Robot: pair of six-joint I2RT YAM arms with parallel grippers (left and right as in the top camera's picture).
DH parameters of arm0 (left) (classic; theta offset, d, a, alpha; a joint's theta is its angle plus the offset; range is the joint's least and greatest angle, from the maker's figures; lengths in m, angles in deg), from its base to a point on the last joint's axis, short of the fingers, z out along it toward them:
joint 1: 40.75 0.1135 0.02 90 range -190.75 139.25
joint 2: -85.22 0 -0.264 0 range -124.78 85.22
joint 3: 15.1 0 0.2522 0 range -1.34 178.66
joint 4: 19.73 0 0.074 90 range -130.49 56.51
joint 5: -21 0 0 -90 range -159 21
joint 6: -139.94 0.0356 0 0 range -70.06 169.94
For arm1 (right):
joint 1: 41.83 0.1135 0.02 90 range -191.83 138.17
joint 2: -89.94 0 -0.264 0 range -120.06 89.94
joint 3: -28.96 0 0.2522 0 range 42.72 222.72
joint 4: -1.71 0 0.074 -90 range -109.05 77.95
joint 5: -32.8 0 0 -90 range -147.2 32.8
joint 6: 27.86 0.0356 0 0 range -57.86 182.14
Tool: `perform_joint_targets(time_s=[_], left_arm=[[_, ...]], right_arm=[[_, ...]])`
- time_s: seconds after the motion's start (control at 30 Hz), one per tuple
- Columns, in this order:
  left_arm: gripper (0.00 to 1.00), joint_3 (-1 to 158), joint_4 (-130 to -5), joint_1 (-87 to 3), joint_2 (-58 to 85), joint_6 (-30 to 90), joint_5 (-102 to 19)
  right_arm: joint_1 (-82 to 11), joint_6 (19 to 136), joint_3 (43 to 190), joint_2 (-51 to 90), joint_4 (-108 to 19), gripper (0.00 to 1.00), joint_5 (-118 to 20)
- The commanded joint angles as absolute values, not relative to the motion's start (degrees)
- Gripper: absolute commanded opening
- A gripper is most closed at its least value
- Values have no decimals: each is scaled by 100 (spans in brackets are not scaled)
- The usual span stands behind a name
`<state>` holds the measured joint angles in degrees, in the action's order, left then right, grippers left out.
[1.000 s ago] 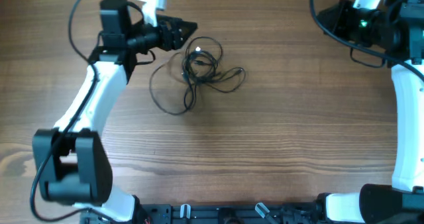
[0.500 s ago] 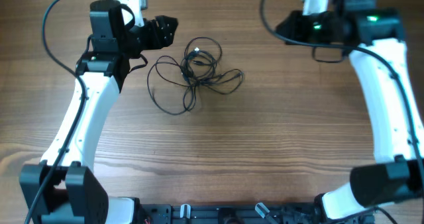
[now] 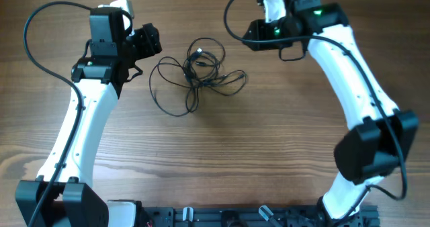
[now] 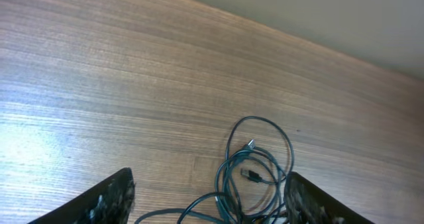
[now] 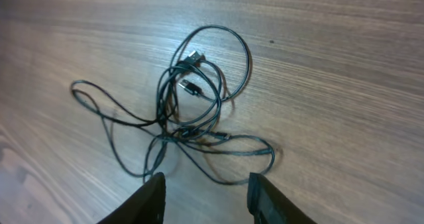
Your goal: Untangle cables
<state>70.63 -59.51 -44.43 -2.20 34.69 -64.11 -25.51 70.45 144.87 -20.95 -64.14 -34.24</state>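
So over the last second the right gripper (image 3: 254, 37) has been swung in from the far right edge and is still moving in, now just up and to the right of the cables (image 3: 199, 72), while the left gripper (image 3: 149, 39) has been pulled back a bit to their left; the cables themselves haven't been budged. They're lying in one loose knot on the wooden table (image 3: 269, 153), toward the far side and between the two arms, with a big loop trailing off to the left and two small plugs (image 5: 192, 55) tucked in the upper loop. Both claws are seen spread apart with nothing pinched in either, the left one wider. Looks like the approach step is what's being worked on, so nothing has been untangled yet. For the next move, one strand probably needs to be picked out at the edge of the pile, say that outer loop or a plug end, and the rest pinned by the other claw. The cords are really thin, so a low, careful pinch is called for or the whole bundle could just get dragged along.
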Motion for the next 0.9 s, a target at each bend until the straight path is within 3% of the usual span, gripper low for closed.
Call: perform_joint_targets(time_s=[0.0, 0.33, 0.87], left_arm=[[74, 7089, -6063, -4433, -102, 3421, -6544], [74, 7089, -6329, -4439, -102, 3288, -6542], [74, 7089, -6399, -4439, -102, 3273, -6542]], right_arm=[[-2319, 7131, 14533, -2561, -6222, 43, -3536], [-1841, 7260, 14533, -3260, -5527, 45, -4535], [-1799, 7107, 14500, -3899, -4893, 47, -4742]])
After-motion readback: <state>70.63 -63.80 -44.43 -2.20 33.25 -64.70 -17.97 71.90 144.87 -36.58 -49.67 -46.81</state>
